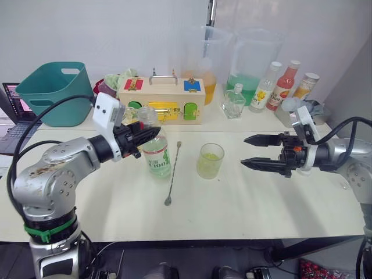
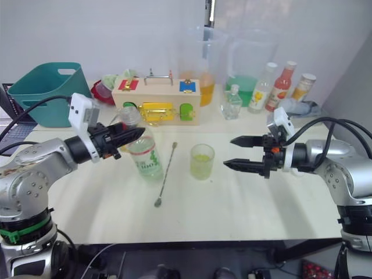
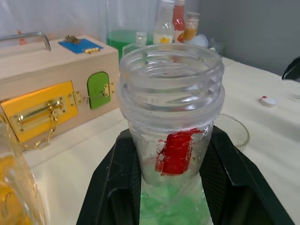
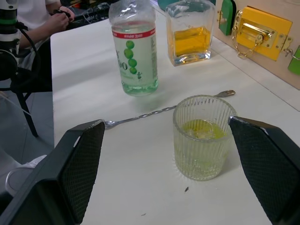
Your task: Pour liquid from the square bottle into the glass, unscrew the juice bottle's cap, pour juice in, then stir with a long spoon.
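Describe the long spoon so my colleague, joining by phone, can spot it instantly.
On the white table, in front of the wooden latch box, the long spoon lies flat between the juice bottle and the glass. It is the only thin silver metal rod there, with a small bowl at its near end.

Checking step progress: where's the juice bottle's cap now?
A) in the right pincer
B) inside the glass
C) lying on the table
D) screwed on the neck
C: the juice bottle has an open, bare neck in the left pincer, and a small white cap lies on the table.
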Controlling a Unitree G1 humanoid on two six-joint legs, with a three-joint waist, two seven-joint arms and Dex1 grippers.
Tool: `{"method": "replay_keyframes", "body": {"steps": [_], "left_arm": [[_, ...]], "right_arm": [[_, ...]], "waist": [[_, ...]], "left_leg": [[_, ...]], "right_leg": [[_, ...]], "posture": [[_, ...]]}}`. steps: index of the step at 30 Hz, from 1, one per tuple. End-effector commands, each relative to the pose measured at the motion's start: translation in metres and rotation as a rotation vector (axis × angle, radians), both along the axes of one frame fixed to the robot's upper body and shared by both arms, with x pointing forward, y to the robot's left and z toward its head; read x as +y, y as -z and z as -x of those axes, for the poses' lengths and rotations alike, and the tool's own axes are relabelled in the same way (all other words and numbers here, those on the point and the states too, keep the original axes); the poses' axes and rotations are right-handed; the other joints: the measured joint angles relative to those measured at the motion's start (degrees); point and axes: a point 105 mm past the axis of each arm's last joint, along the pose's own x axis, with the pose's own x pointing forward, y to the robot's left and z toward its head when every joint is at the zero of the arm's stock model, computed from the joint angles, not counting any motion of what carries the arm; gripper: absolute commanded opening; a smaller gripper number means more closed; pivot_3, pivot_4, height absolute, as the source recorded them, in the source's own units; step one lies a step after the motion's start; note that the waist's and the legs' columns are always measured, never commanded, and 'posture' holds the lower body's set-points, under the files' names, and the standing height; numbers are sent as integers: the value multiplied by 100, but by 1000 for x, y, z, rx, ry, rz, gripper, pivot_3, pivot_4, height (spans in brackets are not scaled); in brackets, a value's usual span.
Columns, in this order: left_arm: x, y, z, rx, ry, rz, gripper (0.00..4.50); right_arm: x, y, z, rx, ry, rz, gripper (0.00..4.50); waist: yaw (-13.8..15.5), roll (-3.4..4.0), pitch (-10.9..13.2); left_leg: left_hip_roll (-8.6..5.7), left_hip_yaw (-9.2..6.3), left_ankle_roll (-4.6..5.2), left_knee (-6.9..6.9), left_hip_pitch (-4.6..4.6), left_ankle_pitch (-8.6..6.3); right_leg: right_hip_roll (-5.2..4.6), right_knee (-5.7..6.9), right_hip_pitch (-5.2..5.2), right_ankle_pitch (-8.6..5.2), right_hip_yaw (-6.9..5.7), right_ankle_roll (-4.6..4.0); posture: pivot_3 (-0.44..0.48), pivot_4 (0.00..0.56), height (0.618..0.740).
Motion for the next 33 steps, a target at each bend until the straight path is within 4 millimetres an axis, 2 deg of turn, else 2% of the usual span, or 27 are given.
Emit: {"method": "replay_keyframes", "body": {"steps": [1,3,4,6,9,11,13,17,23,29,33], "left_arm": [[64,-14,5,-66,-243,32,1343],[90,-17,-3,-78,-344,14,1343],[97,-18,-5,-80,-367,10,1343],[102,-21,-8,-93,-369,-3,1343],[112,-27,-14,-113,-395,-14,1343],[133,-36,-28,-152,-474,5,1343],[143,-40,-37,-171,-512,18,1343],[147,-43,-57,-184,-512,45,1343],[146,-33,-89,-166,-520,-1,1343],[147,-13,-101,-115,-527,-52,1343],[146,-8,-102,-102,-522,-57,1343]], "right_arm": [[6,-4,-4,-36,-46,6,4456],[7,-4,-4,-42,-47,3,4456],[7,-4,-3,-44,-46,1,4456],[6,-4,-3,-46,-38,2,4456],[4,-4,-2,-48,-23,1,4456],[2,-3,-1,-51,2,-3,4456],[2,-3,-1,-53,14,-7,4456],[5,-3,3,-55,25,-18,4456],[8,-5,7,-58,46,-26,4456],[7,-7,8,-64,64,-26,4456],[7,-8,8,-67,71,-26,4456]], "waist": [[-60,-2,1],[-42,-5,2],[-21,-5,2],[54,-5,2],[126,-8,1],[166,-15,0],[154,-22,0],[102,-24,-2],[72,-26,-2],[59,-30,-4],[60,-31,-4]], "left_leg": [[0,-1,-6,-9,2,7],[6,-7,5,-15,3,32],[11,-6,-1,-20,2,35],[6,-10,-44,-31,2,15],[-8,-11,-50,-33,2,11],[-11,-11,-54,-34,1,9],[-11,-11,-56,-37,1,8],[-10,-9,-56,-42,1,8],[-9,0,-54,-44,1,10],[-6,3,-48,-44,0,13],[-6,3,-50,-42,0,12]], "right_leg": [[6,1,0,-2,-1,-3],[22,5,-4,-5,-5,-10],[29,0,-5,-6,-4,-13],[26,-1,-6,-6,0,-15],[1,-6,-4,-6,-2,-15],[-4,-8,-4,-6,-3,-15],[-2,-6,-6,-5,-7,-16],[1,1,-9,-2,-9,-20],[8,3,-7,-2,-10,-19],[13,2,-7,-1,-9,-19],[9,1,-8,-2,-8,-19]], "posture": [[0,150,740],[0,150,740],[0,150,740],[0,150,740],[0,150,740],[0,150,740],[0,150,740],[0,150,740],[0,150,740],[0,150,740],[0,150,740]]}}
